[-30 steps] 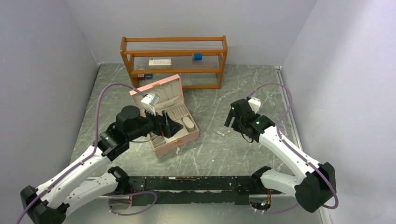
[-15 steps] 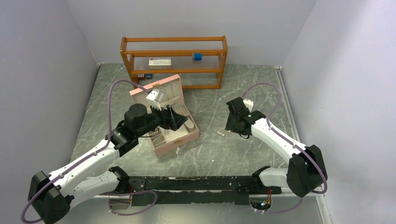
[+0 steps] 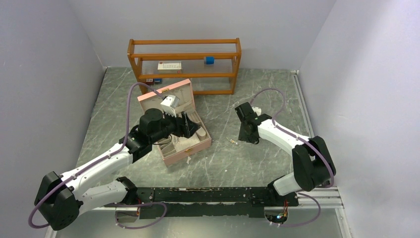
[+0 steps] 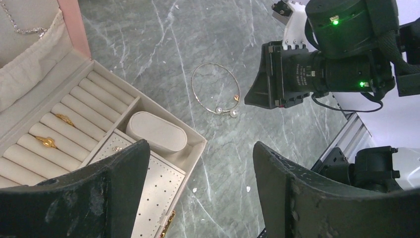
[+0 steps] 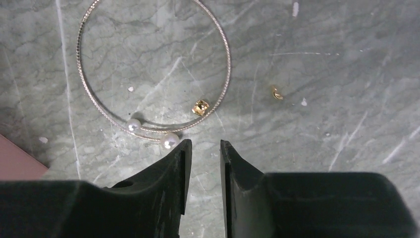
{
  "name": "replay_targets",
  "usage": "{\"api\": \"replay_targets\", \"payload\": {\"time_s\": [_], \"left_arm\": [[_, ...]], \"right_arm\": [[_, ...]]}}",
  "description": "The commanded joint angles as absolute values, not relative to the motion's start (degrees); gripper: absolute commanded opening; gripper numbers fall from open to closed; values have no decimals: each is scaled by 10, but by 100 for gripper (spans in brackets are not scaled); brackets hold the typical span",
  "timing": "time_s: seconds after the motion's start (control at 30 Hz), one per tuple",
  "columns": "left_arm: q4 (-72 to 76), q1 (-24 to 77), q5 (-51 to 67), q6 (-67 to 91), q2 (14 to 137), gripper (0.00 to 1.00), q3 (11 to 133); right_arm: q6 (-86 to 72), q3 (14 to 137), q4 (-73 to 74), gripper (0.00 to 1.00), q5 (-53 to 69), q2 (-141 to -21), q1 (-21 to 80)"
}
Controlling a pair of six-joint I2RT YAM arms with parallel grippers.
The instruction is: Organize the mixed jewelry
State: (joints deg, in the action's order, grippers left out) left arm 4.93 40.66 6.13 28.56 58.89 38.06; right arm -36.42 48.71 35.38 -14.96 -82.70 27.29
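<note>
Your left arm (image 3: pixel 99 166) stretches forward and to the right, left gripper (image 4: pixel 200 148) spread wide. Your right arm (image 3: pixel 282 136) folds inward, right gripper (image 5: pixel 202 144) pointing down, only a narrow gap between its fingers (image 5: pixel 168 171).

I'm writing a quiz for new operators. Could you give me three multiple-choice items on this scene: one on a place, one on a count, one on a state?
1. Where does the pearl-tipped bangle lie?
A) in a glass bowl
B) on a blue plate
C) on the table

2. How many pearls does it carry?
A) two
B) one
C) four

3. The pink jewelry box is:
A) shut
B) open
C) upside down

Answers:
1. C: the bangle rests flat on the marble, just ahead of the right hand.
2. A: one pearl sits at each end of the wire.
3. B: its lid stands up and the ring rolls show.
</note>
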Motion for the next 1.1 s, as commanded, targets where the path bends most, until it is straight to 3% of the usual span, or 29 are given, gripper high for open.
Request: {"api": "replay_targets", "payload": {"time_s": [0.0,1.07], "left_arm": [[74,409,50,270,589,80,397],[72,410,67,281,611,76,395]], "right_arm": [[-350,510,326,30,-145,-853,268],[-354,544,328,18,-192,-935,266]]}}
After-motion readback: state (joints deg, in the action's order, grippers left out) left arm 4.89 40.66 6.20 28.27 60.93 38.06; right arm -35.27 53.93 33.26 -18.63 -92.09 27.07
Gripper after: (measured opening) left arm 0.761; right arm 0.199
